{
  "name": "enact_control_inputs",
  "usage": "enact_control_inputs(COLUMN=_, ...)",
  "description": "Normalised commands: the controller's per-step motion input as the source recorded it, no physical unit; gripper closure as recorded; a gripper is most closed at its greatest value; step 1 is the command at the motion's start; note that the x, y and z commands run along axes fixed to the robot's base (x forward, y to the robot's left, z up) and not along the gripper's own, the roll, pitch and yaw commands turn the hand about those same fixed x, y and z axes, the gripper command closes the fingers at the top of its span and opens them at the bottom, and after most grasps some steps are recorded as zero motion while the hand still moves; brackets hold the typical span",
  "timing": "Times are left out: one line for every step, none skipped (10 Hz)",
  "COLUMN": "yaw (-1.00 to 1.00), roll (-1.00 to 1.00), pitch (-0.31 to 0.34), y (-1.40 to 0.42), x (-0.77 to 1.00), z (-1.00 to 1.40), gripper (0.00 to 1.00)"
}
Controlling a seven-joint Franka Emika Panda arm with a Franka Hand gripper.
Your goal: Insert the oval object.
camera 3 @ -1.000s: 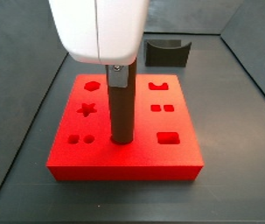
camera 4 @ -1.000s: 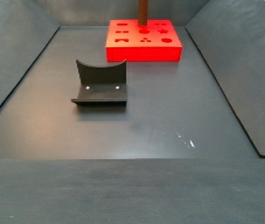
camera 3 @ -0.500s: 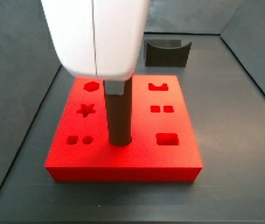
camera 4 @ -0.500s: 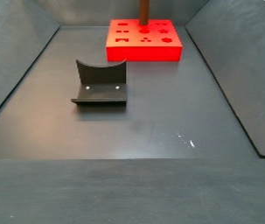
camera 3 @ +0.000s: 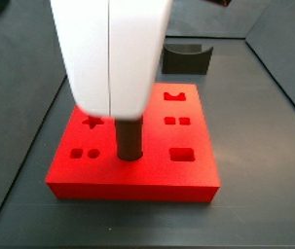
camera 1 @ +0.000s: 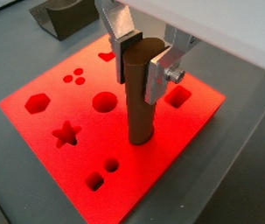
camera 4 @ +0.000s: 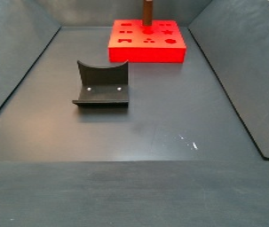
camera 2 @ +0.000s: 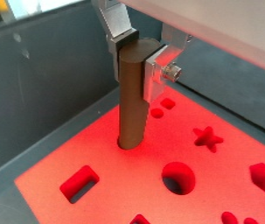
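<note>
**Observer:** Centre of the frame in both wrist views: the gripper [camera 1: 144, 63] is closed narrowly on the oval object [camera 1: 142, 98], silver plates clamping its top end. The peg stands upright, its lower end at or just inside a hole in the red block [camera 1: 52, 96]. How deep it sits cannot be told from these views.

**Recorder:** Risk?

**Observer:** Judged only: if the peg's oval is slightly turned against the hole, pressing down could jam it on the rim or lift the block on retreat. Releasing too soon could leave it leaning. In a wrist view, the peg [camera 2: 129, 101] meets the block near its edge, the round hole [camera 2: 179, 178] and star hole [camera 2: 207, 136] open beside it; seating depth is equally unclear.

**Recorder:** Side views?

**Observer:** In a side view the white wrist housing [camera 3: 111, 58] fills the upper centre and hides the fingers altogether; only the lower peg [camera 3: 129, 141] shows, entering the block near the middle of its front edge. Grip state cannot be read there; the wrist views supply it. The fixture [camera 3: 186, 55] stands behind the block, upper right.

**Recorder:** And the far view?

**Observer:** Block [camera 4: 147, 55] at top centre, peg [camera 4: 147, 11] rising out of frame, gripper not visible. It alone shows the wide dark floor [camera 4: 137, 151] and the fixture [camera 4: 102, 86] well apart from the block, left of centre.
</note>
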Motion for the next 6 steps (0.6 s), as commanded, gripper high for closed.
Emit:
enact_control_inputs(yaw=0.00, roll=0.10, pitch=-0.147, y=-0.07, x=0.00, z=-0.65, gripper=1.00)
enact_control_inputs(yaw=0.02, roll=0.05, pitch=-0.210, y=-0.07, x=-0.01, z=-0.68, gripper=1.00)
enact_control_inputs(yaw=0.03, roll=0.03, pitch=-0.241, y=-0.07, x=0.00, z=-0.76, gripper=1.00)
enact_control_inputs(yaw=0.04, roll=0.02, pitch=-0.239, y=-0.07, x=0.00, z=-0.77, gripper=1.00)
enact_control_inputs(yaw=0.01, roll=0.00, pitch=-0.143, y=-0.02, x=0.00, z=-0.46, gripper=1.00)
enact_control_inputs(yaw=0.00, roll=0.00, pitch=0.000, y=0.00, x=0.00, z=0.00, gripper=1.00)
